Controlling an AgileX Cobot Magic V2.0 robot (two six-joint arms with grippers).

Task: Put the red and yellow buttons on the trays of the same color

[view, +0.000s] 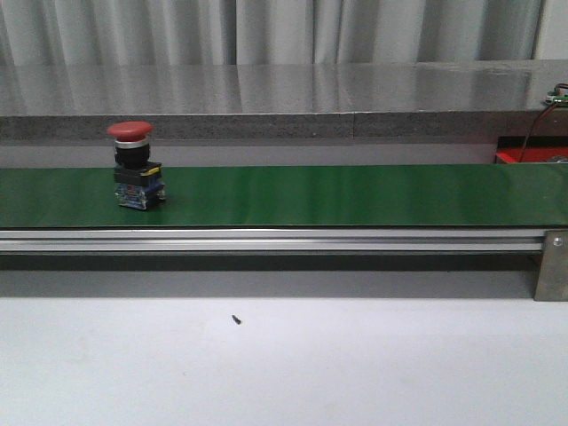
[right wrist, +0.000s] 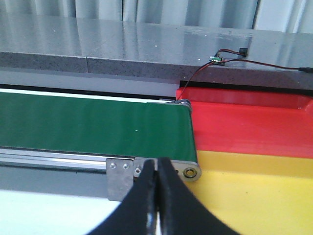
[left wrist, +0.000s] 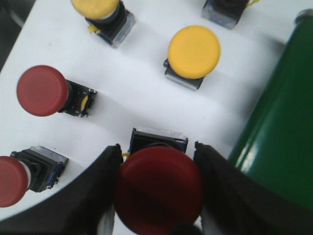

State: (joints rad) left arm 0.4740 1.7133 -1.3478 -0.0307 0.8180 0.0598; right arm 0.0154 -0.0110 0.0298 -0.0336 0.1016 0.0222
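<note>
Front view: one red button [view: 136,165] stands upright on the green belt [view: 355,195], at 9 o'clock of the frame. Left wrist view: my left gripper [left wrist: 157,193] straddles another red button's cap [left wrist: 159,188], fingers [left wrist: 105,181] beside it; whether they clamp it, I cannot tell. Right wrist view: my right gripper [right wrist: 157,196] is clenched on nothing, before the red tray [right wrist: 244,125] and yellow tray [right wrist: 254,191].
</note>
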